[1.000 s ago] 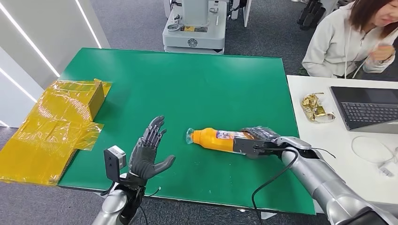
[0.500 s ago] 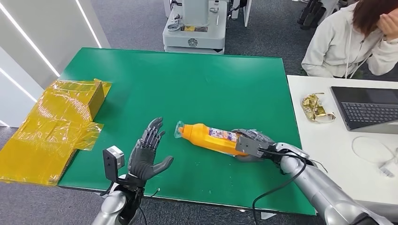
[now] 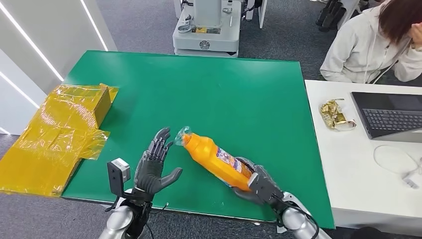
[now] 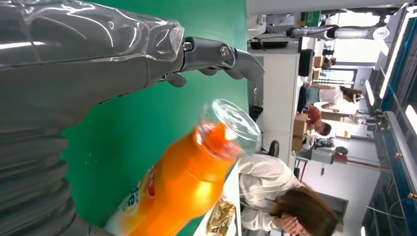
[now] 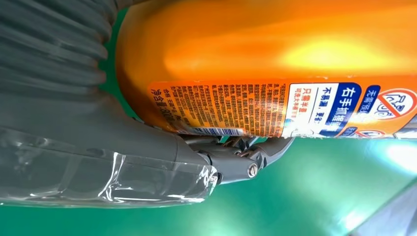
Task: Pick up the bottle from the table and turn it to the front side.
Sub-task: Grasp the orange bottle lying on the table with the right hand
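Orange plastic bottle with clear cap and printed white-blue label, tilted above the green table, base gripped by the right hand; the left hand beside the cap, fingers spread.

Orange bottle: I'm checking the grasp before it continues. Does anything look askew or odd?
The orange bottle is tilted, its clear cap aimed at the open left hand, while the right hand grips its base. That suits a mid-turn. Nothing looks spilled or damaged on the green table.
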### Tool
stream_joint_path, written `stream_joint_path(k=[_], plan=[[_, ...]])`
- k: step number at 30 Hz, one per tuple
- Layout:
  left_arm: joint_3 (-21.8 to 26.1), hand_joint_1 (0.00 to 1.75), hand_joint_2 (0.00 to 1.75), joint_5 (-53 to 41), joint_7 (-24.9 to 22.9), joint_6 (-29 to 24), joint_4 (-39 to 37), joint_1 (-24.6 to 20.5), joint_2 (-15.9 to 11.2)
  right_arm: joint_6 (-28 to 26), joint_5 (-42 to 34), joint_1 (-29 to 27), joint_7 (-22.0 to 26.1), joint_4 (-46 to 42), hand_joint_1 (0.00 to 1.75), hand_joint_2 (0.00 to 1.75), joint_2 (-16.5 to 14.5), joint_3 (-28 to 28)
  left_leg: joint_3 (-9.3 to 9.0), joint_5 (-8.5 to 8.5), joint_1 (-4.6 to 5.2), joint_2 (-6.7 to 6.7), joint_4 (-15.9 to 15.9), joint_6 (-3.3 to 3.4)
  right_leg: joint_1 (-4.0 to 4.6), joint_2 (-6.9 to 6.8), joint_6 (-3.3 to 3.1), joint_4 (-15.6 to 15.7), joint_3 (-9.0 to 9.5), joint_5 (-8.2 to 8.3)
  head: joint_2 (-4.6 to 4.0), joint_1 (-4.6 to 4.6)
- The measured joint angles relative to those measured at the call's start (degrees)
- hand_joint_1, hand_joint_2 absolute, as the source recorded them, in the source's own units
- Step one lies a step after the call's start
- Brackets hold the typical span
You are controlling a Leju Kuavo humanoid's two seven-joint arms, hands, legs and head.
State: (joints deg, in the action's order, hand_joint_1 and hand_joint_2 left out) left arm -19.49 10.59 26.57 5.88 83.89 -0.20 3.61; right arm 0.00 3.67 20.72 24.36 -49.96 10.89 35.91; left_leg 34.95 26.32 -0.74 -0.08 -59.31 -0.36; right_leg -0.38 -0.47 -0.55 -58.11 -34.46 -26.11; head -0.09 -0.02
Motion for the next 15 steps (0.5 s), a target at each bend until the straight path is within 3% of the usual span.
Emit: stream_joint_path(k=[9, 15], plan=[[0.1, 0.0, 1.75, -2.6, -0.8, -0.4, 0.2, -1.0, 0.0, -3.6, 0.9, -10.3, -0.5, -12.9, 1.75, 1.75, -3.2, -11.5, -0.01, 0.0, 0.01, 0.01, 0.0, 0.0, -0.01, 0.01, 0.0, 0.0, 0.0, 0.0, 0.0, 0.0], [-0.2, 0.0, 1.75, 0.6, -3.2, 6.6, -0.2, -4.7, 0.1, -4.6, 2.1, -11.9, 2.4, -17.3, 1.75, 1.75, -5.9, -15.7, -0.02, -0.02, 0.01, 0.03, 0.0, 0.0, -0.01, 0.03, -0.03, 0.0, -0.01, 0.04, 0.0, 0.01]])
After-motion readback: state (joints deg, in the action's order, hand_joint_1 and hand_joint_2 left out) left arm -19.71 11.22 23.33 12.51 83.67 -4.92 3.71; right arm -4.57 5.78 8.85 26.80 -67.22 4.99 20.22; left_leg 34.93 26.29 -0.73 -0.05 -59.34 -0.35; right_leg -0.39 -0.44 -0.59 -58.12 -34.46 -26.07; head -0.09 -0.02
